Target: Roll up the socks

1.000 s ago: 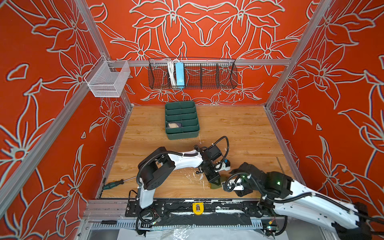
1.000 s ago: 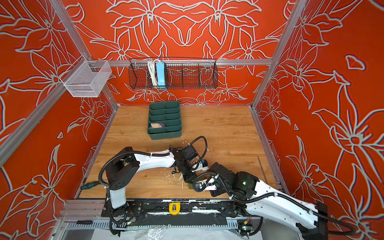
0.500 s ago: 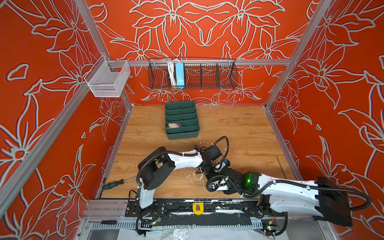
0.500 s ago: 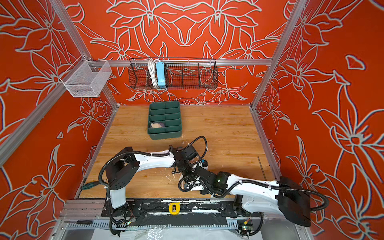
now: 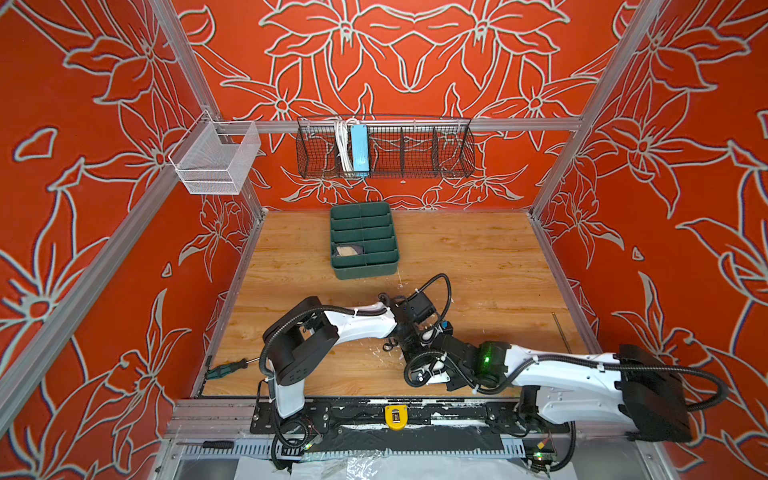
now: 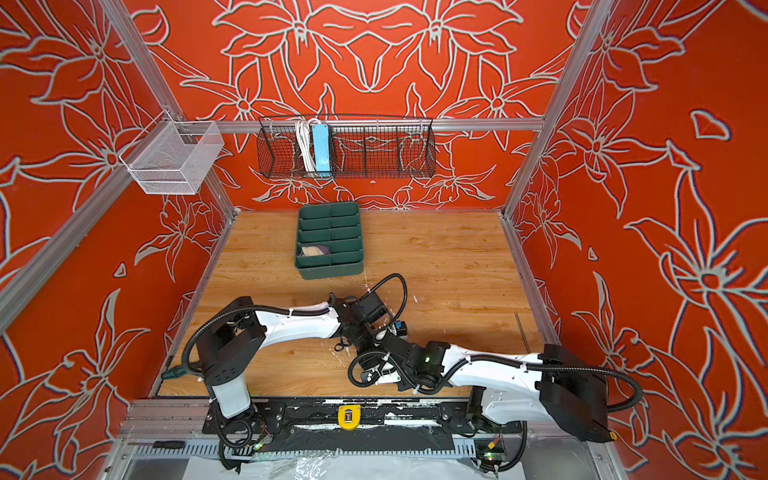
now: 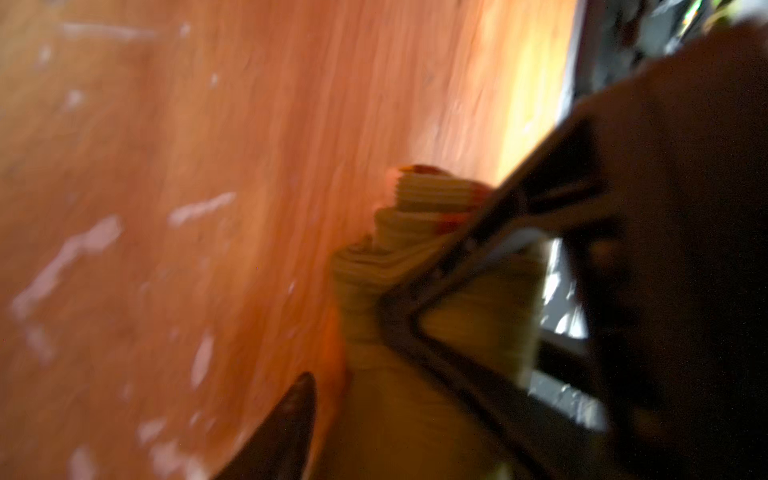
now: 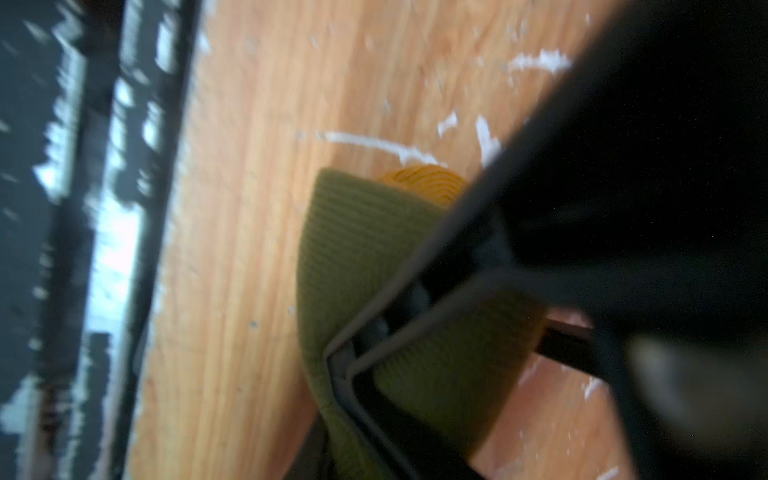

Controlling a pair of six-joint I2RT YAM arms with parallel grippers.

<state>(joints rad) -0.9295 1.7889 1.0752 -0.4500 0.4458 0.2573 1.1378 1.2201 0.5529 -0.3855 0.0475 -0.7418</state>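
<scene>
Red walls patterned with pale outlined flowers close in three sides of the cell. The light wooden table fills the floor between them, its surface flecked with white scuffs.

Two white-and-black robot arms reach in from the front rail. The left arm and the right arm meet near the front edge, about mid-width, in both top views.

A long black wire basket hangs on the back wall with a light-blue slab and a white cable in it. A white mesh basket hangs at the left corner. A dark green divided plastic tray sits by the back wall. A pale cream bundle lies in its left column, second compartment from the front.

In its wrist view the left claw has its framed finger across the cloth. One of its dark fingers sits just off the fabric.

As far as the blur lets me see, the right claw is clamped on the olive-green ribbed sock. Its framed finger presses across the cloth.

That sock lies on the wood close to the front rail, partly rolled, its mustard toe curled at the end. From above, the arms hide it.

A green-handled screwdriver lies at the table's left edge.
</scene>
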